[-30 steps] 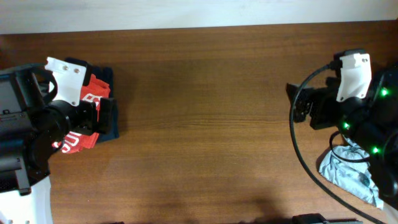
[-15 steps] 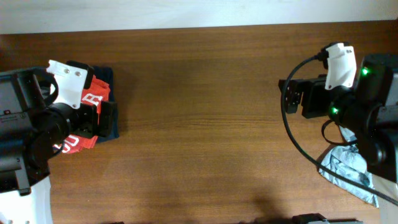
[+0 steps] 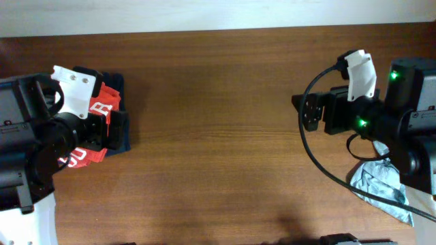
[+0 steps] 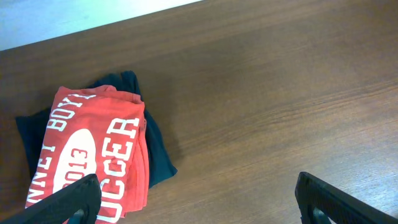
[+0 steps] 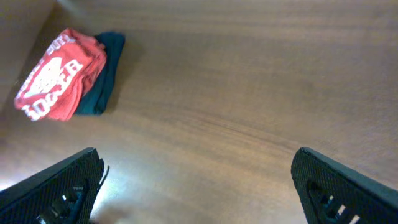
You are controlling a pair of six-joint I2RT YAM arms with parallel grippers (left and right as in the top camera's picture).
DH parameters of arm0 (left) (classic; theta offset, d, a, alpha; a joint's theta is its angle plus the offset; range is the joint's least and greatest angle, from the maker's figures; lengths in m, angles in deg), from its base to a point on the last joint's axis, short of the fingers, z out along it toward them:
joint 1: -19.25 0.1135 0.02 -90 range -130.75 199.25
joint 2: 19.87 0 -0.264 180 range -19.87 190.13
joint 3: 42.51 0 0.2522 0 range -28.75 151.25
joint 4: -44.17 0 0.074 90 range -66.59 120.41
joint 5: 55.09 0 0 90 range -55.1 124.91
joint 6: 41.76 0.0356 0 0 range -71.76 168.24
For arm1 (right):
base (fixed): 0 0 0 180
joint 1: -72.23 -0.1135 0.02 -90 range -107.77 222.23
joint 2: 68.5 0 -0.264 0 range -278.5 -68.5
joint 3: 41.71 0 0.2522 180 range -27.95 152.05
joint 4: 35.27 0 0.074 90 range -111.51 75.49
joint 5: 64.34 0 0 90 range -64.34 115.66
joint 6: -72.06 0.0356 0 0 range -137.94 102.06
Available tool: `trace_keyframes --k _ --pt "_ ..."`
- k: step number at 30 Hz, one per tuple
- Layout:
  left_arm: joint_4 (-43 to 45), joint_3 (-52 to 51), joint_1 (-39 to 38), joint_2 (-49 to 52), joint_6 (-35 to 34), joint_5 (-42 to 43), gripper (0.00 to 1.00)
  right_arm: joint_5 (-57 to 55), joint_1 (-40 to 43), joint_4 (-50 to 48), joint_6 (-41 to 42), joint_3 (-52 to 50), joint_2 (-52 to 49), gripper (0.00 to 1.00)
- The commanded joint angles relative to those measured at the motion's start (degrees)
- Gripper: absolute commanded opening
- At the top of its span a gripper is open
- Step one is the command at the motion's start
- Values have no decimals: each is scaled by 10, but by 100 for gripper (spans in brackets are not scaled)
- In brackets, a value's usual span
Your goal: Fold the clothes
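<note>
The clothes at the left are a folded red-orange T-shirt (image 4: 93, 155) with white "2013 SOCCER" print, lying on a folded navy garment (image 4: 157, 158). In the overhead view my left gripper (image 3: 117, 129) hovers over this stack's right edge and hides part of the red-orange T-shirt (image 3: 103, 102). It is open, and in its wrist view the left gripper (image 4: 199, 205) has the T-shirt's right part and bare wood between its fingers. My right gripper (image 3: 308, 112) is open over the table at the right with nothing in it. From its wrist camera the right gripper (image 5: 199, 186) faces the far-off T-shirt (image 5: 59, 84).
A crumpled grey-blue garment (image 3: 378, 184) lies at the table's right front, partly under the right arm and its black cable (image 3: 320, 160). The brown wooden table (image 3: 218, 136) runs to a white wall at the back.
My right arm has moved left, toward the table's middle, with its gripper still open. The left arm and the folded stack have not moved.
</note>
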Motion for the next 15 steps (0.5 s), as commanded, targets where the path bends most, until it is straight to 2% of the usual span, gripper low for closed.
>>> trace_keyframes --k 1,7,15 --pt "0 0 -2 -4 9 4 100 26 4 14 -2 1 5 99" --pt "0 0 -2 -4 9 4 99 21 4 9 -3 1 7 99" --pt "0 0 -2 -4 9 4 99 -46 4 -15 -11 1 40 99"
